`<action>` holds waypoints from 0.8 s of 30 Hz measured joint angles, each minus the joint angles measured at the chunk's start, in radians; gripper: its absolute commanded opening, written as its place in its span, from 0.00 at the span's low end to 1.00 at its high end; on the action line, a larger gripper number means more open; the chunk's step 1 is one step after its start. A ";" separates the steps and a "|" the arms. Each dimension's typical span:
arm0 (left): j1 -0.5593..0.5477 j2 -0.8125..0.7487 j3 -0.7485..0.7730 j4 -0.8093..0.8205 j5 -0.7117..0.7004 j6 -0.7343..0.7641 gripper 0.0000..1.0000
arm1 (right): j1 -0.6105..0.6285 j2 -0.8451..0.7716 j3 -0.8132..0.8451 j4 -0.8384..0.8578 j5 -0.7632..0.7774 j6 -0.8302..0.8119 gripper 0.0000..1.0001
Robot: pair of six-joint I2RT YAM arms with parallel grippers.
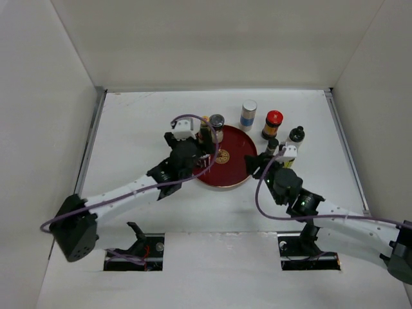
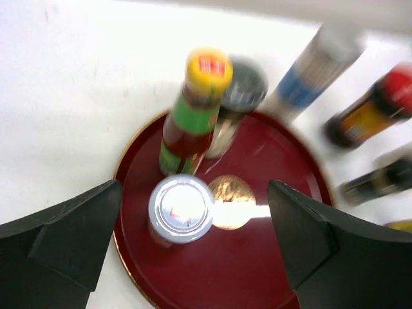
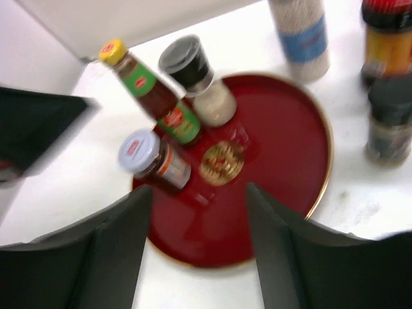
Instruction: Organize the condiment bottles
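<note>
Three condiment bottles stand on the round red tray point(image 1: 235, 172). They are a white-lidded jar point(image 2: 181, 209), a tall yellow-capped bottle with a green label point(image 2: 193, 116) and a black-lidded jar point(image 2: 239, 95). My left gripper point(image 2: 194, 193) is open at the tray's left edge point(image 1: 205, 153), with the white-lidded jar below its jaws and untouched. My right gripper point(image 3: 199, 190) is open and empty over the tray's right edge point(image 1: 261, 161). On the table behind and to the right of the tray stand a blue-labelled bottle point(image 1: 248, 114), a red-capped jar point(image 1: 272, 124), a black-capped bottle point(image 1: 296, 136) and a small dark bottle point(image 1: 272, 147).
The gold emblem point(image 3: 221, 163) marks the tray's middle. White walls enclose the table on the left, back and right. A yellow object point(image 1: 288, 162) shows partly behind my right wrist. The arm bases sit at the near edge.
</note>
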 measured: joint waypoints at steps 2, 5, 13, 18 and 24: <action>0.017 -0.116 -0.047 0.064 0.006 0.003 0.88 | -0.049 0.061 0.064 -0.005 -0.011 -0.034 0.26; 0.084 -0.253 -0.145 0.202 0.024 -0.001 0.62 | -0.151 0.164 0.190 -0.009 -0.037 -0.069 0.19; 0.270 -0.274 -0.320 0.374 0.072 -0.052 0.42 | -0.450 0.534 0.623 -0.150 -0.201 -0.127 0.78; 0.362 -0.213 -0.420 0.510 0.075 -0.093 0.46 | -0.533 0.778 0.900 -0.286 -0.262 -0.173 0.96; 0.351 -0.087 -0.472 0.609 0.105 -0.129 0.45 | -0.540 1.010 1.097 -0.405 -0.281 -0.246 1.00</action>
